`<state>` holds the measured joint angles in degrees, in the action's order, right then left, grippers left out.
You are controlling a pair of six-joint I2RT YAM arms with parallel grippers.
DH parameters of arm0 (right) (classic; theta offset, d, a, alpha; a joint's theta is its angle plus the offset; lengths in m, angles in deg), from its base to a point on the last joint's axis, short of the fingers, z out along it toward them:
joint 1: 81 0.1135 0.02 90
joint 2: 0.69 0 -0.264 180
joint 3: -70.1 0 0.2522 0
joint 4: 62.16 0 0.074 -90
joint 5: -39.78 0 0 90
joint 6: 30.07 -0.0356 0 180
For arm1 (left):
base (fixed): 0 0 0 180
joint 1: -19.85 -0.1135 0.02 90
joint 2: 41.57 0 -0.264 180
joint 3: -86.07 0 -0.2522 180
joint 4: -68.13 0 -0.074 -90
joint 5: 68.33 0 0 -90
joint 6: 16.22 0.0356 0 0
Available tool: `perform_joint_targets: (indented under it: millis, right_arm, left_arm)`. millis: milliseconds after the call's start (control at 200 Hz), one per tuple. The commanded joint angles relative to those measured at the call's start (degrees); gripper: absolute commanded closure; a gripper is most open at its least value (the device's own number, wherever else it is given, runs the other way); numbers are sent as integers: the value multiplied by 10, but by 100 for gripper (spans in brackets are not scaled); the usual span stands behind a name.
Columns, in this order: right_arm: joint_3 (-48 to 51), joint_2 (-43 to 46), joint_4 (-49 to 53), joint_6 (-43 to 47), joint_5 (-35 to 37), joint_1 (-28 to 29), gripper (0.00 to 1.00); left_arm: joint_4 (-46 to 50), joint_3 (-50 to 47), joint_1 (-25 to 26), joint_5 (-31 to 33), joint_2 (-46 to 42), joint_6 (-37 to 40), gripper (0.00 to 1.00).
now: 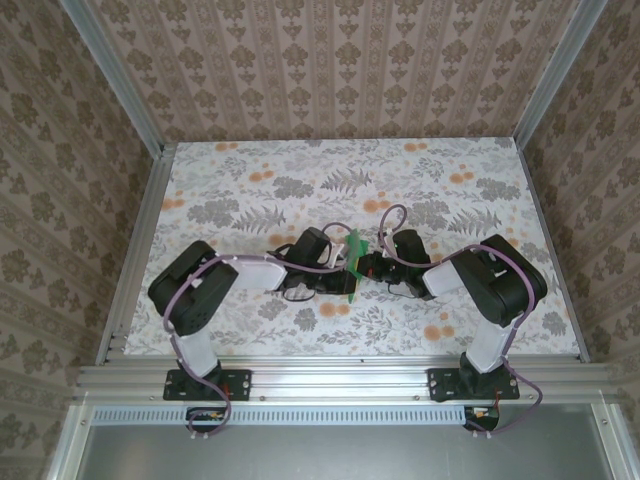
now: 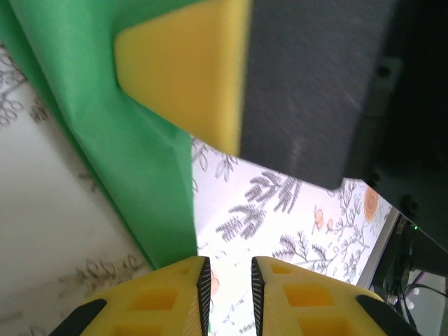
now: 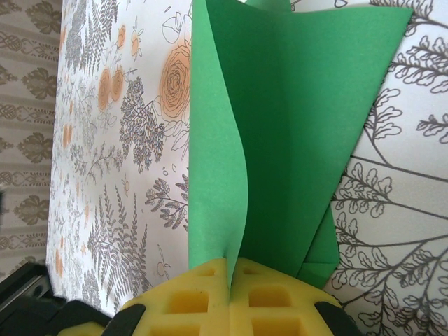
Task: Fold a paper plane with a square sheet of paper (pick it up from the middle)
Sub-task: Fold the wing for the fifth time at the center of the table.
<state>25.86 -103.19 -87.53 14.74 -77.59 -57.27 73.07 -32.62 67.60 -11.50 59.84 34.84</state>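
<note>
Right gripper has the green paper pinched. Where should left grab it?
Take the square sheet of paper by its free edge, clear of where the right gripper pinches it. It stands upright, layers splayed, so probably bring the left gripper in from the left, jaws straddling both layers.

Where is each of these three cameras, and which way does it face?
Top external: above and behind the bases, looking down on the table; both arms, left tool and right tool at the green paper.
Left wrist: on the left arm, facing the paper edge; own fingertips parted.
Right wrist: on the right arm, facing along the paper; own fingertips shut on it.
Shared: both wrist views show the paper and table.
</note>
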Motion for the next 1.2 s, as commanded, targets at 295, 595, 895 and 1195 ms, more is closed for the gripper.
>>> perform_joint_targets:
  millis: [295,595,895,1195]
  right_arm:
    - [17,-43,78,-6,103,-15,100]
    - [19,-47,74,-8,103,-16,100]
    - [16,-49,75,-12,103,-16,100]
    - [15,-52,74,-13,103,-17,100]
  left_arm:
    - [251,30,110,321,-98,-17,66]
    - [249,74,118,322,-59,-6,66]
    - [256,109,119,314,-19,9,72]
    - [286,136,132,336,6,24,81]
